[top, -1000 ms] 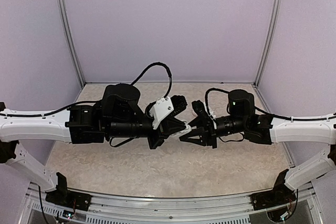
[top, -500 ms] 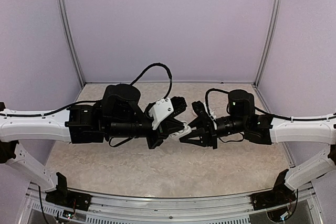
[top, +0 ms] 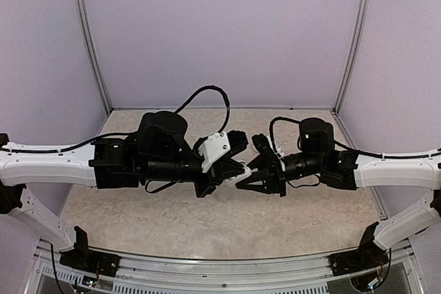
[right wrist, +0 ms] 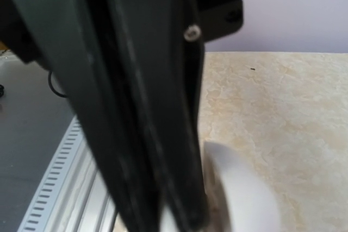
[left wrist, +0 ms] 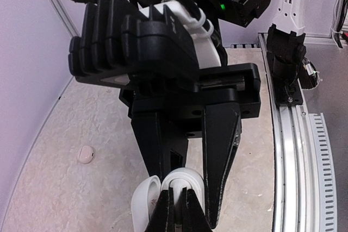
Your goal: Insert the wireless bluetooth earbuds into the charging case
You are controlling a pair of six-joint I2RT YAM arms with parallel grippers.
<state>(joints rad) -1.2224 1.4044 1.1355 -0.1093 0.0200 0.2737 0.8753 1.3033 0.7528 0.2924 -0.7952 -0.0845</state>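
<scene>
Center frame, above the counter (left wrist: 65, 199), we see the left claw (left wrist: 175, 211) with its tips pressed nearly together, apparently pinching an earbud and setting it into the white charging case (left wrist: 182, 180), which hangs in the air between the two arms with its lid tipped open to one side. Facing it from the right, the right claw (top: 245, 175) is spread, one dark finger on either side of the case. Those fingers hold it.

One earbud (left wrist: 85, 154), a small pale bud, lies on the counter well apart from the case. It sits below both claws and off toward the back wall, away from the rail. We cannot pick it out from overhead.

We judge that the fetch falls to the left claw, the one not holding the case, and that it calls for a drop down and away from the near edge.
</scene>
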